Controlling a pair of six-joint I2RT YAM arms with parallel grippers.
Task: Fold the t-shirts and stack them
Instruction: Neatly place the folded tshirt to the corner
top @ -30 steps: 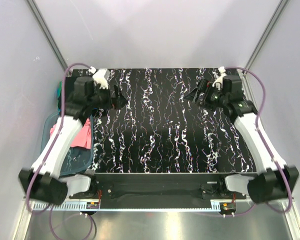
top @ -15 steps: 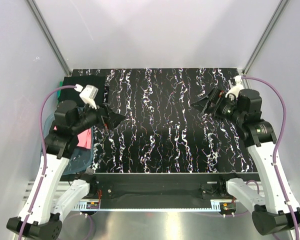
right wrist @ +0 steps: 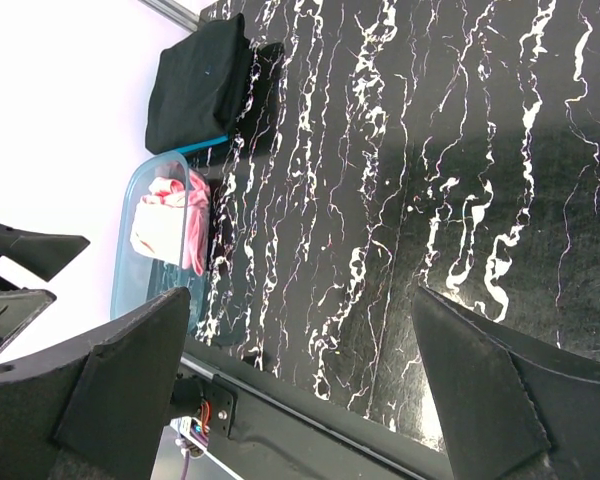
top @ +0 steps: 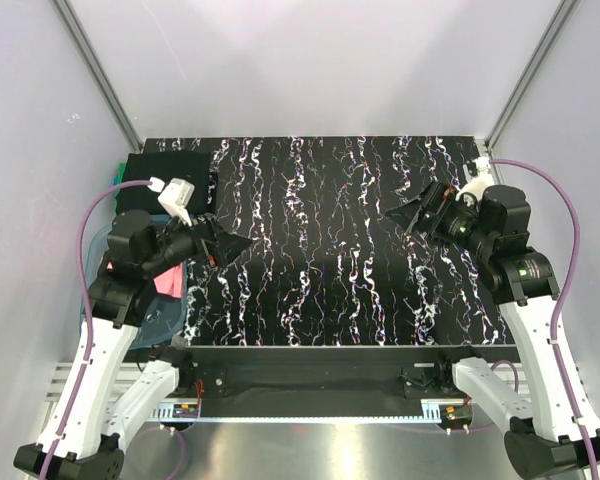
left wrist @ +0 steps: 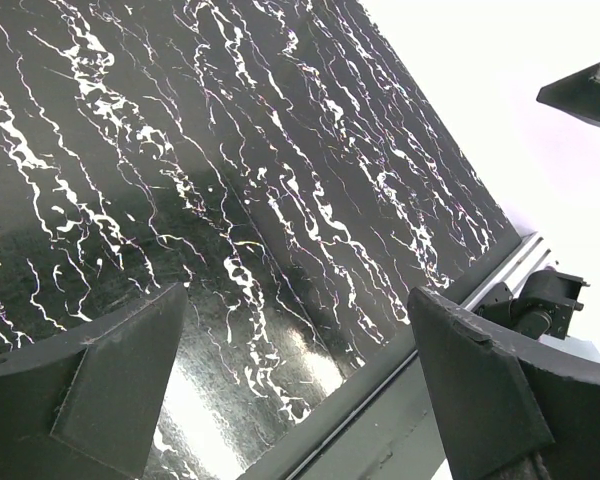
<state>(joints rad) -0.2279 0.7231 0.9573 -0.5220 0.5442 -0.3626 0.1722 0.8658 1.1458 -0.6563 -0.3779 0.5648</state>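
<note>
A black t-shirt (top: 165, 176) lies folded flat on the far left corner of the marbled table (top: 330, 270); the right wrist view also shows this black t-shirt (right wrist: 200, 85). A crumpled pink t-shirt (top: 166, 283) sits in the clear blue-tinted tub (top: 170, 315) by the table's left edge, and the pink t-shirt (right wrist: 170, 225) shows in the right wrist view too. My left gripper (top: 228, 242) hangs open above the table's left side, empty (left wrist: 300, 390). My right gripper (top: 408, 208) hangs open above the right side, also empty (right wrist: 300, 380).
The tub (right wrist: 145, 250) stands beside the table, below the black shirt. The table's near edge and metal frame (left wrist: 450, 330) run under the left gripper. White walls close in the back and both sides.
Both arms have drawn back from the far corners and risen over the table. The left arm's retreat has uncovered the folded black shirt. Both grippers stay open.
</note>
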